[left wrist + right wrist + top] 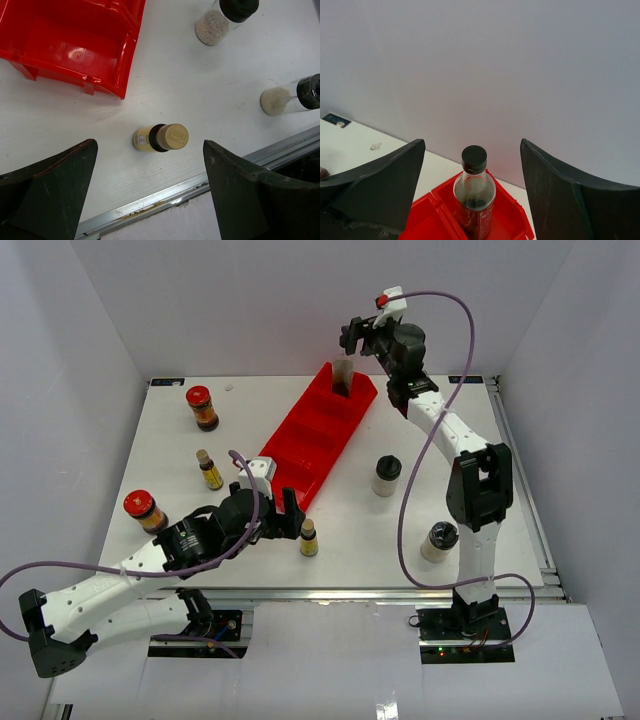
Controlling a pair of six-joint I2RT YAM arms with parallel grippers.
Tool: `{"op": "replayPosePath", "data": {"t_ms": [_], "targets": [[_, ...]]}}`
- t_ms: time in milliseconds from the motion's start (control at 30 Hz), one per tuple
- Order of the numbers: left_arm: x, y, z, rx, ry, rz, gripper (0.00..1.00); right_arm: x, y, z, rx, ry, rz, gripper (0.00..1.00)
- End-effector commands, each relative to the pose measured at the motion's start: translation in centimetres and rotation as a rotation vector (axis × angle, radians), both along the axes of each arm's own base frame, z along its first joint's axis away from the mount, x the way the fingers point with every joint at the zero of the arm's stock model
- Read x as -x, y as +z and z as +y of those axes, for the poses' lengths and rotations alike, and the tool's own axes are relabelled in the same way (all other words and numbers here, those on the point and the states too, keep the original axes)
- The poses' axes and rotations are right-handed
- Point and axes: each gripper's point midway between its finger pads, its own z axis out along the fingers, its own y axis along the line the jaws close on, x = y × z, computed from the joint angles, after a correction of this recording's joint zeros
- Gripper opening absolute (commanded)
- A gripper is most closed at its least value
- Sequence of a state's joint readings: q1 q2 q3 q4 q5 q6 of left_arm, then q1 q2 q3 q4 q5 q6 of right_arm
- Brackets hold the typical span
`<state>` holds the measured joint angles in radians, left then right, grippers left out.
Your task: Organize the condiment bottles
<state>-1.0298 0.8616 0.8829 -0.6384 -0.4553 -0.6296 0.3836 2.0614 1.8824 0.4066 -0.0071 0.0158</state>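
Found one red-lidded jar (140, 508) upright at the left edge of the desk (250, 390). Farther back, a second red-lidded jar (201, 407); just right of those, a slim yellow-labelled bottle (209, 470), also upright.

Saw the left fingers (292, 512) spread wide, pinching nothing, hovering well above the desk near its front edge. Picked out the other slim yellow bottle (160, 138) in the left wrist view: upright, long axis vertical, cap turned toward the lens. Lined up with the gap between the two fingers, touching neither, lying ahead of and below the tips.

Judged this the step in hand: closing on that bottle with the left arm, by far the nearer one. Reckoned on a drop and reach forward before any squeeze, with the gap kept square across the narrow body to avoid tipping it.

Placed the red tray (315, 440) next, running diagonally toward the back, with the tall clear bottle (474, 195) upright in its farthest compartment. Saw the right fingers (352, 337) spread too, gripping nothing, held above that black cap and apart from it.

Counted two more, loose on the right side: a stubby shaker (386, 476) mid-desk and a second shaker (439, 541) nearer the front, both upright, both closer to the right arm.
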Motion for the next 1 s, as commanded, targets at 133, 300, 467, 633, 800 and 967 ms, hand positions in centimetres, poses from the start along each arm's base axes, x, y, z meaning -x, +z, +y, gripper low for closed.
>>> {"op": "replayPosePath", "data": {"t_ms": [133,300,467,633,800,967], "targets": [[1.8,1.4,0.7,0.050,-0.032,0.048,0.98,11.1,1.3,-6.5,0.047,-0.122,0.316,0.86],[3.5,-0.4,0.4,0.062,-0.110,0.103,0.98,18.1,-2.8,-8.9,0.094,-0.123,0.498,0.95],[3.6,-2.1,0.1,0.059,-0.098,0.134,0.98,24.5,-9.1,-11.8,0.162,-0.160,0.663,0.98],[3.4,-3.3,-0.3,0.069,-0.089,0.139,0.98,27.0,-13.2,-11.6,0.242,-0.079,0.750,0.98],[3.1,-3.8,-0.5,0.084,-0.088,0.125,0.98,27.4,-16.5,-9.8,0.269,0.033,0.829,0.98],[2.9,-4.7,0.2,0.067,-0.056,0.122,0.98,26.7,-18.2,-8.9,0.278,0.071,0.842,0.98]]}}
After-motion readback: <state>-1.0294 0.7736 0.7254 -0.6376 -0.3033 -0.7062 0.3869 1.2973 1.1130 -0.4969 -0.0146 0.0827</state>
